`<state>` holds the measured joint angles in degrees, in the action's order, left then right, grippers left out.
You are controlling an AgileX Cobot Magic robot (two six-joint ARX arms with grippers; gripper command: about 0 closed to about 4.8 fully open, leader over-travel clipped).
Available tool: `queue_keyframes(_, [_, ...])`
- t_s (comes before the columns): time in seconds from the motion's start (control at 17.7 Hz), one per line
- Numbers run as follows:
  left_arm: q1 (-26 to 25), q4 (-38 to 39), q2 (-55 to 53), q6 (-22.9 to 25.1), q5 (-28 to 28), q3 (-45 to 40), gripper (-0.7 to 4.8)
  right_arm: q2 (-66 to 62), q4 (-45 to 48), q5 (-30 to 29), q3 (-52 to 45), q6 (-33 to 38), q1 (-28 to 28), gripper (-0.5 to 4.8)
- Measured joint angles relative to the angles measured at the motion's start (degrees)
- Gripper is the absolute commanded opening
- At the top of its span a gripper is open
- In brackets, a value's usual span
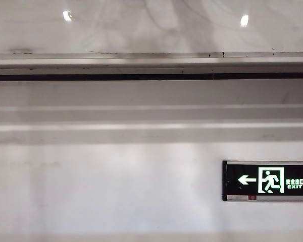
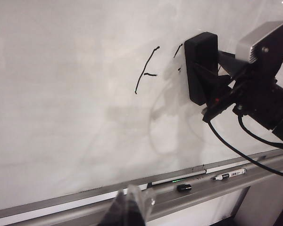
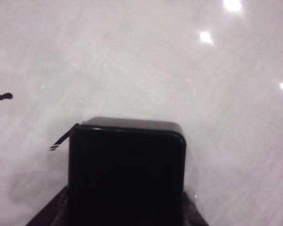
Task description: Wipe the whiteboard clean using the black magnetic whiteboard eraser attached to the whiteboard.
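Two grippers in play. Right gripper (image 2: 212, 87) is clamped around the black magnetic whiteboard eraser (image 2: 202, 67), jaws spread wide to fit the block, pressing its face flat against the whiteboard (image 2: 75, 108). In the right wrist view the eraser (image 3: 127, 174) fills the space straight ahead of the gripper, with dark finger edges showing at either side of its near end; the board surface (image 3: 155, 61) lies beyond it with bright light reflections.

Black marker strokes (image 2: 145, 70) sit on the board just past the eraser's far side from the right gripper, close but not under the block; one short stroke (image 2: 178, 50) touches the eraser's edge. A small stroke (image 3: 61, 139) also pokes out beside the eraser's corner in the right wrist view, another (image 3: 2, 97) farther off.

Left gripper (image 2: 129, 207) is fully closed, empty, blurred at the near edge of its own view, held well apart from the eraser, down by the silver tray rail (image 2: 212, 188). On that rail, between the two grippers: a marker pen (image 2: 228, 174) and a loose black cap (image 2: 184, 187).

Exterior view shows neither gripper, only the board's lower part (image 1: 151, 25), the rail (image 1: 151, 63), wall below and a green-lit exit sign (image 1: 267, 180).
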<state>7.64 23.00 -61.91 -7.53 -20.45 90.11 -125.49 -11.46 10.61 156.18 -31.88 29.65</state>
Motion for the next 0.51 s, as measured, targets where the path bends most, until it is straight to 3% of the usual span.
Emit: queue_keyframes(0.51, [0.02,0.17,0.02,0.02,-0.22,0.00,-0.05,-4.33,-3.10,-2.49,-0.11,-5.55,4.33,0.71])
